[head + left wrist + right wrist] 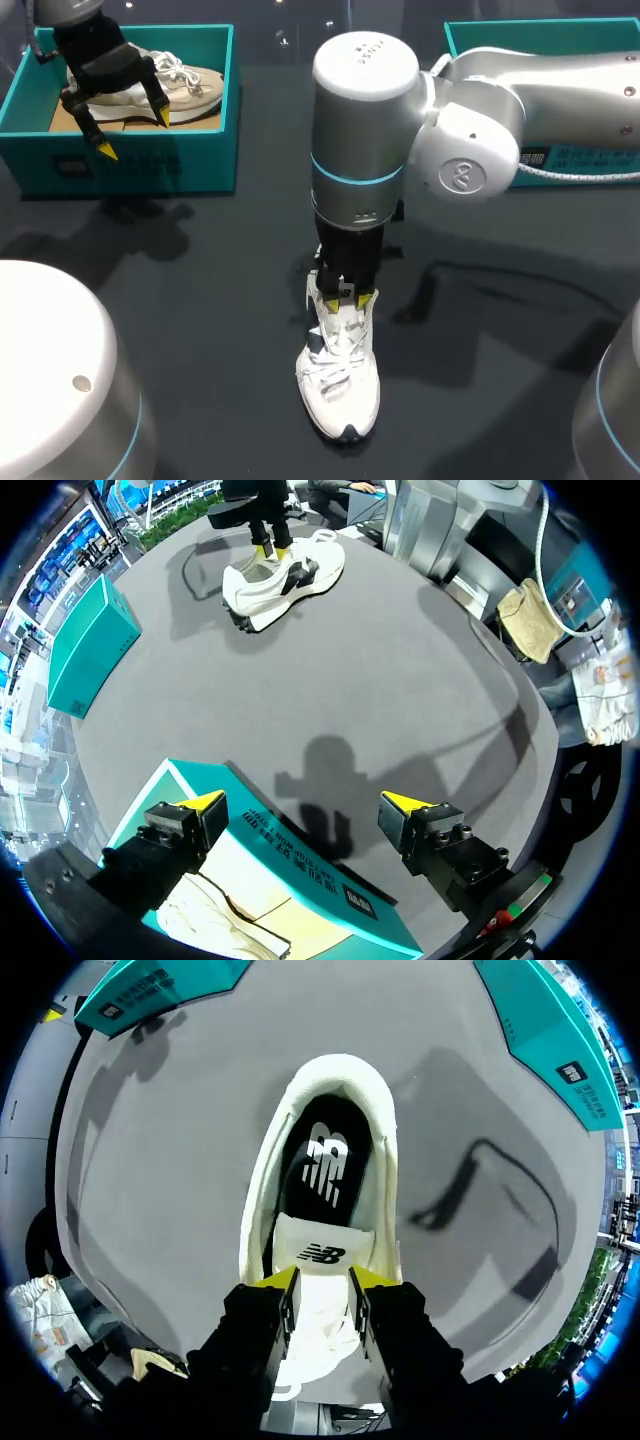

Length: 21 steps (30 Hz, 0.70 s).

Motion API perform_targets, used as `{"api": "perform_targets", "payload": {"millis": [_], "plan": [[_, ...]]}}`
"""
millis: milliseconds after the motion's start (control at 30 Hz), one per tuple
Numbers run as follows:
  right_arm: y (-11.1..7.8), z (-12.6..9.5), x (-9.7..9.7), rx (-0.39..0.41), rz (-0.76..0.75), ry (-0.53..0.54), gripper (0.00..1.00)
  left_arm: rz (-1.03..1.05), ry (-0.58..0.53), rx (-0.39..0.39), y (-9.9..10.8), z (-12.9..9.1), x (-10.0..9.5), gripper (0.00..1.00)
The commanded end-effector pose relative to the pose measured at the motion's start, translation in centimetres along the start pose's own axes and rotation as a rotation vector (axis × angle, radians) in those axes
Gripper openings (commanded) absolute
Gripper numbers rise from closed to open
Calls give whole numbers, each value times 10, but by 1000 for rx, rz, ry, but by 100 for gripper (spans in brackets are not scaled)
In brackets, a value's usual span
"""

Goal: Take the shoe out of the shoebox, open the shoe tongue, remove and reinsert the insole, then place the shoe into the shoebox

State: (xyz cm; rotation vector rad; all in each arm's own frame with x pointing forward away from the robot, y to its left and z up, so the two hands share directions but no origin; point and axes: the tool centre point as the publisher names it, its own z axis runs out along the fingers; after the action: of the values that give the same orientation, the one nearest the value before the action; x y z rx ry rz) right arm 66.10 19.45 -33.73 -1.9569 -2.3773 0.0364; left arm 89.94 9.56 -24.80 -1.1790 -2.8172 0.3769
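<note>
Currently, the right gripper (pixel 322 1285) is closed narrow on the shoe tongue (pixel 320 1252), both fingers touching it. Nothing pins the white shoe (pixel 340 385), so a pull would likely drag or tip the whole shoe, or the tongue may slip free. The shoe stands at 6 o'clock on the table (pixel 200 300); the left gripper (pixel 134 133) hangs wide open and empty over the shoebox (pixel 150 160) at 10 o'clock, well apart.
</note>
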Motion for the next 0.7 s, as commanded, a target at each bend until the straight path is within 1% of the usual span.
{"api": "perform_targets", "payload": {"millis": [33, 233, 567, 633, 700], "plan": [[4, -15, 7, -5, -16, -80, 32, 1, 2, -1, 0, 0, 0, 100], [13, -17, 1, -3, -54, -91, 32, 1, 2, -1, 0, 0, 0, 100], [27, 15, -13, 21, -77, 1, 32, 1, 2, -1, 0, 0, 0, 100], [28, 14, -13, 19, -86, -3, 32, 1, 2, -1, 0, 0, 0, 100], [27, 6, -12, 16, -94, -29, 32, 1, 2, -1, 0, 0, 0, 100]]}}
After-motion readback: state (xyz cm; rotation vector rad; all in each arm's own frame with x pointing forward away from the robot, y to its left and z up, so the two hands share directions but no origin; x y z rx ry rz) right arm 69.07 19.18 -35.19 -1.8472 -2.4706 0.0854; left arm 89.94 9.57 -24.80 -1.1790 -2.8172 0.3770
